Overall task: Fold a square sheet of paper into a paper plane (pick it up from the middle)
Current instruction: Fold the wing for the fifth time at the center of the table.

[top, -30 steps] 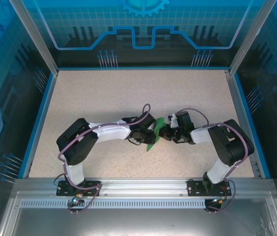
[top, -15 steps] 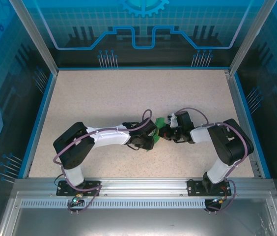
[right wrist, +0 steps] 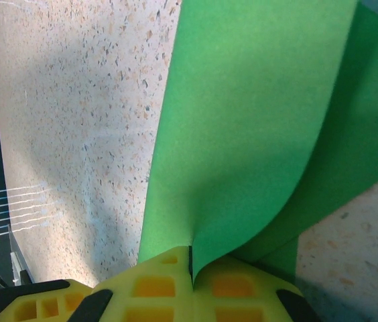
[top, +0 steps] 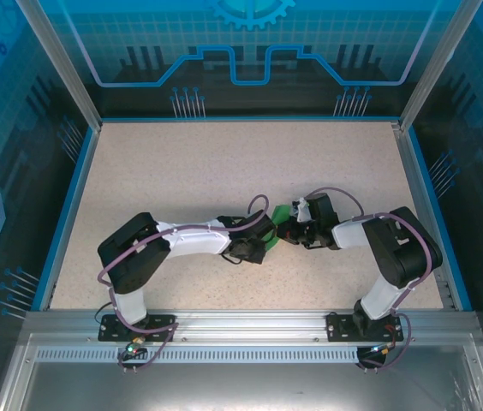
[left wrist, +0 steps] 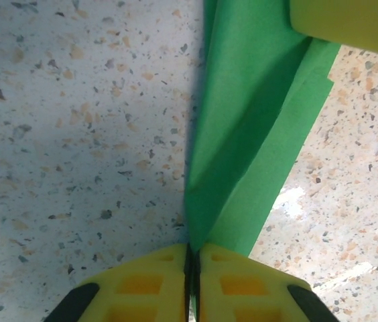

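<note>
The bright green paper [top: 277, 224], partly folded, hangs just above the speckled table between my two grippers near the table's middle. My left gripper [left wrist: 193, 251] is shut on the paper's lower tip, where folded layers [left wrist: 242, 147] meet. The right gripper's yellow finger [left wrist: 350, 20] peeks in at the left wrist view's upper right. My right gripper [right wrist: 190, 258] is shut on another edge of the paper [right wrist: 242, 121], which curves up and away from the jaws. From above, the left gripper [top: 263, 240] and right gripper [top: 291, 229] sit almost touching, hiding most of the paper.
The speckled table [top: 207, 171] lies open behind and to both sides of the arms. A blue rim [top: 70, 205] and transparent walls enclose it. The metal rail [top: 241, 321] with the arm bases runs along the near edge.
My left gripper has moved slightly toward the near edge, covering more of the green paper. The paper's lower tip that showed below the grippers is now mostly hidden. The right arm stays still.
</note>
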`<move>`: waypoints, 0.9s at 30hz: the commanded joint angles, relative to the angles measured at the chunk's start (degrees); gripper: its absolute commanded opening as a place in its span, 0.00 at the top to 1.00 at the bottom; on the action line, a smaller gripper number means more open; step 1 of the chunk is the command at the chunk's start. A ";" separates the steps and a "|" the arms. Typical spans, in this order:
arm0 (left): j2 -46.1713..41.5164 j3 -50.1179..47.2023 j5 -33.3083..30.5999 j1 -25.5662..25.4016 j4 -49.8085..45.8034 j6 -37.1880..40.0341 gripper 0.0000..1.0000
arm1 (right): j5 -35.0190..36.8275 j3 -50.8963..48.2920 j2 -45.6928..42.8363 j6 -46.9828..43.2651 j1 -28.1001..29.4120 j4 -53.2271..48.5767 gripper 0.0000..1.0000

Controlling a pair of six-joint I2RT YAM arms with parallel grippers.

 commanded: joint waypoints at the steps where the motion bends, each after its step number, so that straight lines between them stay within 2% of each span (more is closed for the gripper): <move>1: 1.66 -0.39 -2.43 -1.34 -3.60 1.23 0.90 | 0.41 1.28 -0.94 -1.52 -1.52 -3.67 1.00; 17: 3.88 1.49 -15.17 -5.23 -8.35 7.82 0.89 | -0.55 4.54 -2.82 -6.31 -1.31 -10.66 1.00; 27: 2.70 1.82 -15.72 -6.82 -5.56 12.89 0.80 | 0.26 5.17 -0.82 -8.93 -1.31 -13.37 1.00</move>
